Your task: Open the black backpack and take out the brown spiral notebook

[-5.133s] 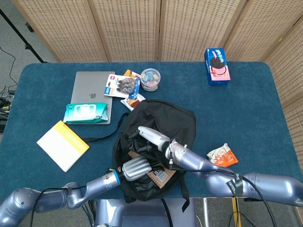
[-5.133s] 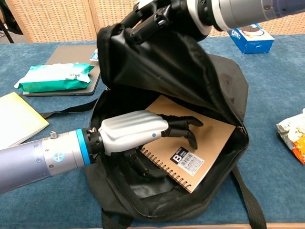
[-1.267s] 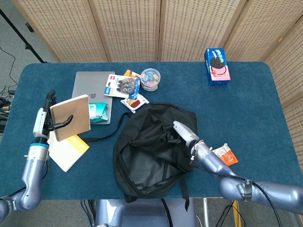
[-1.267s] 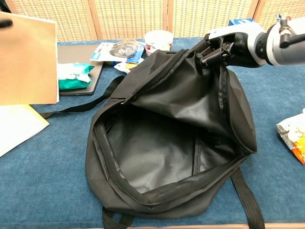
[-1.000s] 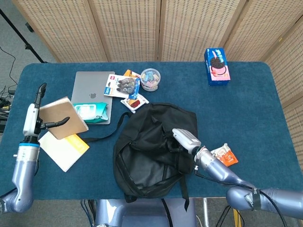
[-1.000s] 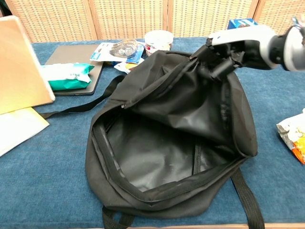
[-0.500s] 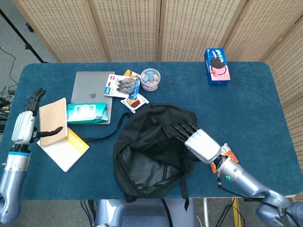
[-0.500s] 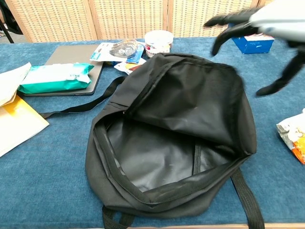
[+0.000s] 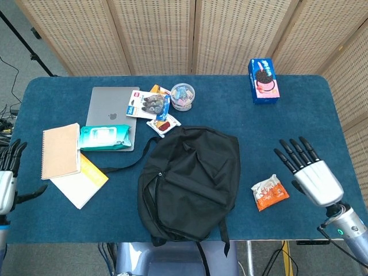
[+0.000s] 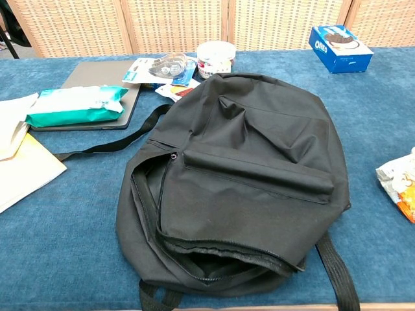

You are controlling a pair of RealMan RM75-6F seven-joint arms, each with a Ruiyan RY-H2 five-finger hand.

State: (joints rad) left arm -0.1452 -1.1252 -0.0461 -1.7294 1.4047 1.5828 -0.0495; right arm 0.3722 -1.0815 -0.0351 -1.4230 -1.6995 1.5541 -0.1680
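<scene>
Brown spiral notebook (image 9: pixel 60 150) out on counter (image 9: pixel 322 115), backpack (image 9: pixel 190 184) unzipped: your left robot hand (image 9: pixel 7 178) and right robot hand (image 9: pixel 313 175) both empty, fingers apart.

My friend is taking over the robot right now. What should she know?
Left hand: open, holding nothing, at the table's left edge.
Right hand: open, fingers spread, right of the snack packet.
Brown spiral notebook: out of the bag, lying partly on the yellow pad.
Black backpack: flap dropped, zipper unzipped.
Done: the notebook is out. Nothing appears left.
</scene>
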